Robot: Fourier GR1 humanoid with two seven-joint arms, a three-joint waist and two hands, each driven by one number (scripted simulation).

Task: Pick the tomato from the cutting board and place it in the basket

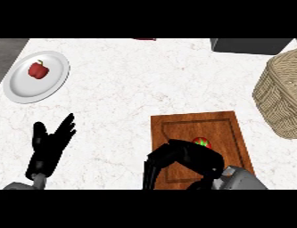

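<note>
Nothing is done yet, I judge: the small round red tomato [201,142] sits on the brown wooden cutting board [226,122], well apart from the woven wicker basket [289,89]. In the head view my right hand [200,161] arches over it, fingers [154,164] wide and apparently holding nothing. The tomato peeks out just behind them. The left hand [48,147] rests open, lower left.

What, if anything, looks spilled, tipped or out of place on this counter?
Nothing stands out. The tomato sits on the cutting board, partly hidden by the right hand; the red pepper lies on its plate, and the basket stands at the right.
</note>
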